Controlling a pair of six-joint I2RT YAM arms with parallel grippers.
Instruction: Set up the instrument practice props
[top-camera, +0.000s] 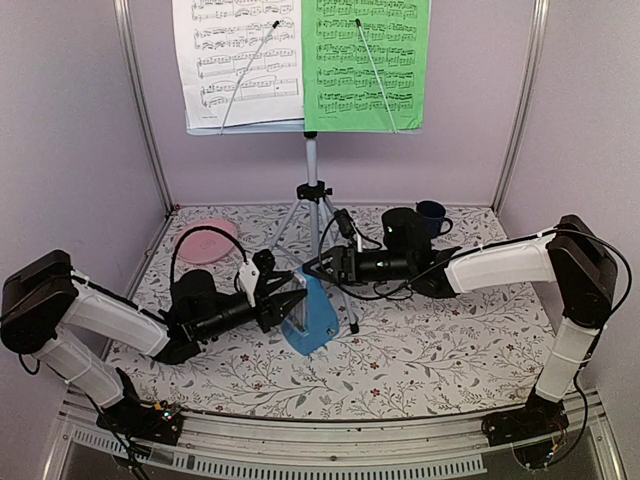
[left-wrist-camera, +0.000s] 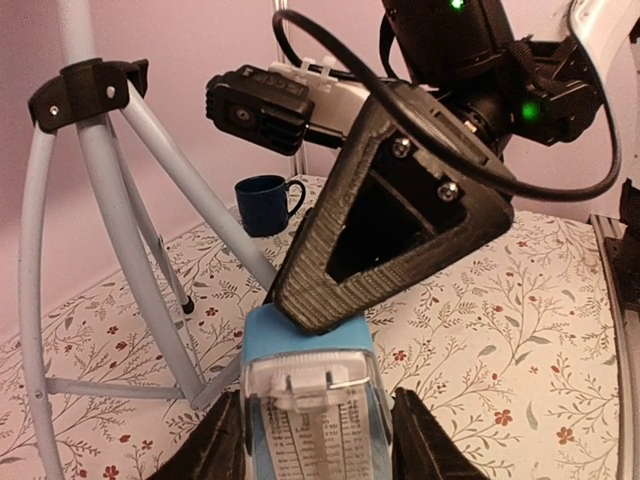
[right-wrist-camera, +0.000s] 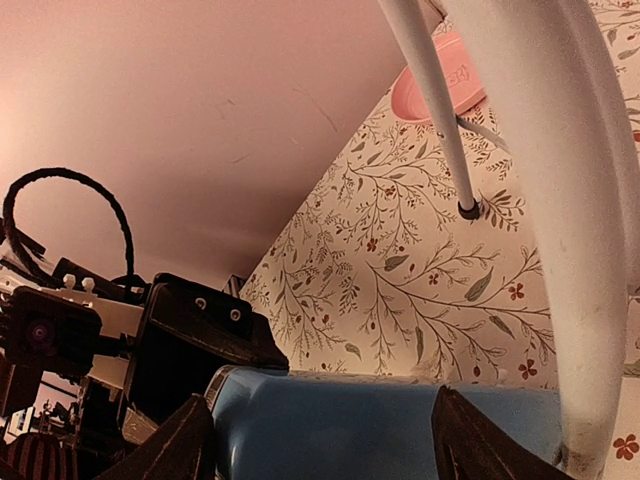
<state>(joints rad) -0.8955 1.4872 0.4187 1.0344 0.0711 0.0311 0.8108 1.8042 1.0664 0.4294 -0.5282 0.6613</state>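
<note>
Now the blue metronome stands roughly upright just in front of the tripod, reached from both sides.
From the tripod's left-front the left gripper clasps its upper body, nearer; from the right the right gripper straddles its tip, grip unclear.

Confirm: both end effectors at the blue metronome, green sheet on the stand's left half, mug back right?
Not quite. In the top view the green sheet is on the stand's right half; the white sheet is on the left. The rest holds.
</note>
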